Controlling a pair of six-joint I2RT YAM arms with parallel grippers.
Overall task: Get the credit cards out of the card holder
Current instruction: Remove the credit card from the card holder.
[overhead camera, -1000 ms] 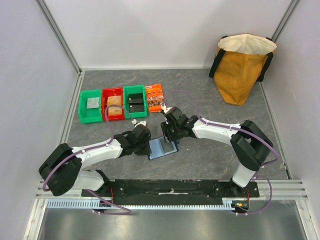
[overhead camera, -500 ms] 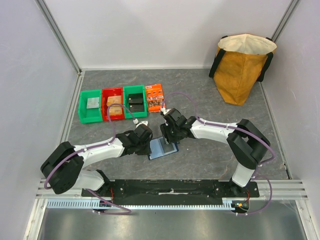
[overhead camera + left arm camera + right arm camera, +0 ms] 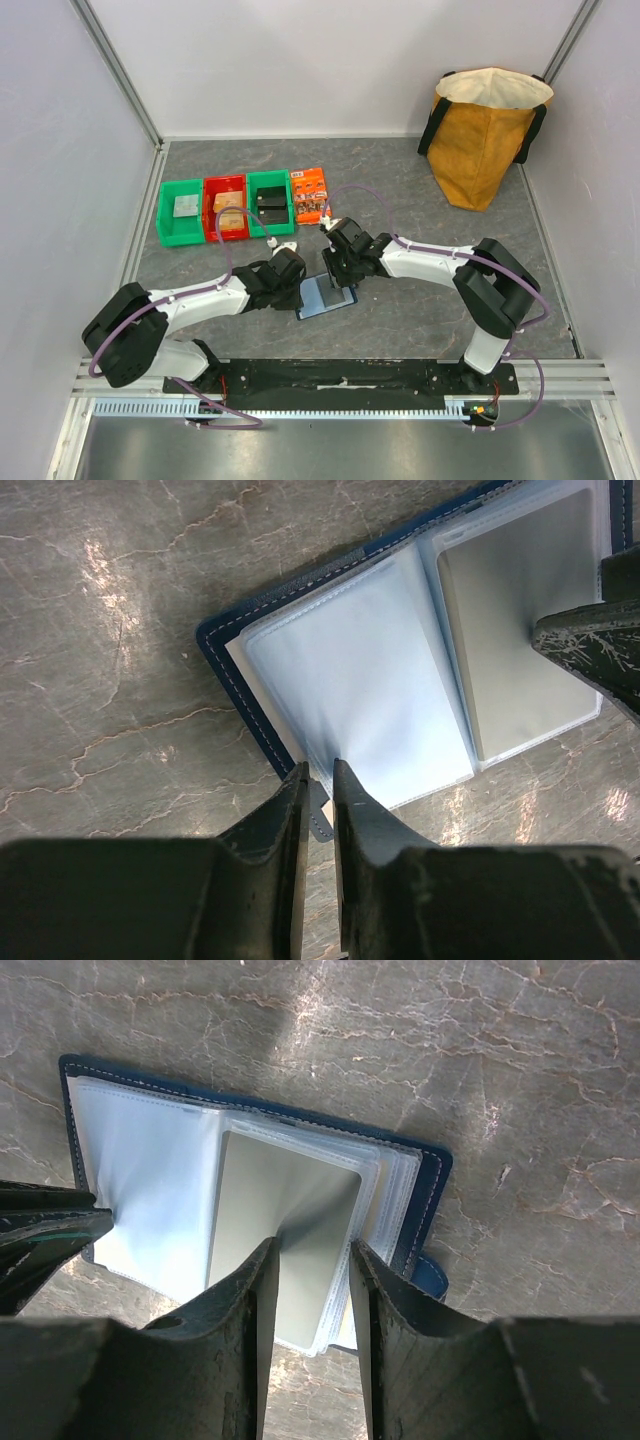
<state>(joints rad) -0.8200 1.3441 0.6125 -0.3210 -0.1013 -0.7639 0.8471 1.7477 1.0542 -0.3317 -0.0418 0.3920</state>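
Right tool (image 3: 313,1250) narrowed, arm stretched low over open card holder (image 3: 140,1160).

The grey marbled table (image 3: 420,300) bears a row at the back left — green bin (image 3: 181,211), red bin (image 3: 226,208), second green bin (image 3: 270,202), orange packet (image 3: 309,194) — a yellow bag (image 3: 484,135) upright far right, and the card holder (image 3: 325,295) lying open near the middle.

Reaching inward with both arms, wrists low and nearly meeting.
Pinching narrow with the left gripper (image 3: 318,805); spreading the right gripper (image 3: 305,1260) partway, tips down.
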